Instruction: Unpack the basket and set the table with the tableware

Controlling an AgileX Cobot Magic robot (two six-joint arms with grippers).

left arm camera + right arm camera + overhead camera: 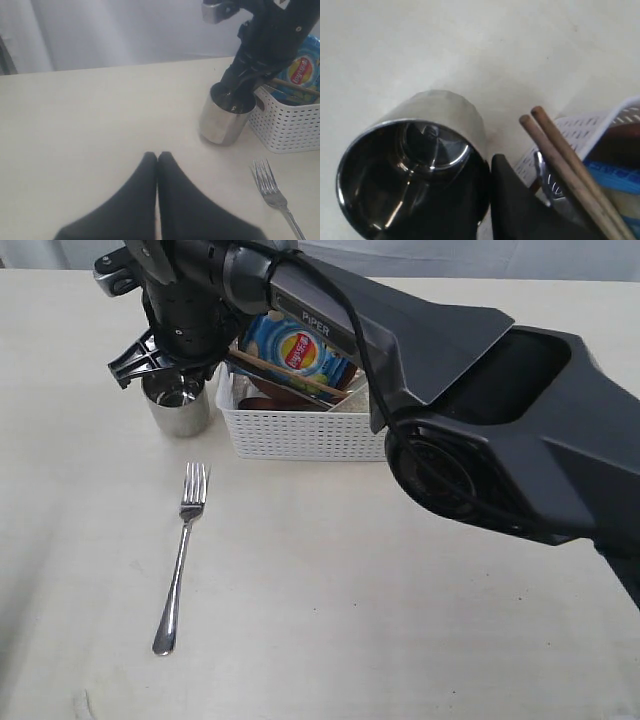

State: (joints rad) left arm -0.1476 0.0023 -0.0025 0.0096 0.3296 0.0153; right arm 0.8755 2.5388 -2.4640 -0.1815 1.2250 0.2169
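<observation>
The steel cup (180, 405) (222, 122) (420, 170) stands upright on the table (400, 590), just left of the white basket (300, 430) (287, 125) (580, 130). My right gripper (198, 380) (240, 97) (487, 170) reaches across and is shut on the cup's rim, with one finger (520, 205) outside the wall and the other inside. Wooden chopsticks (290, 373) (565, 160), a steel utensil (550, 182) and a reddish-brown plate (268, 400) sit in the basket. The steel fork (182, 550) (275, 195) lies on the table in front of the cup. Over bare table, my left gripper (157, 156) is shut and empty.
A blue chip bag (295, 350) (302, 70) (615, 175) leans in the basket under the chopsticks. My right arm (480, 410) spans the scene above the basket and covers its right part. Pale wall stands behind the table's far edge (125, 64).
</observation>
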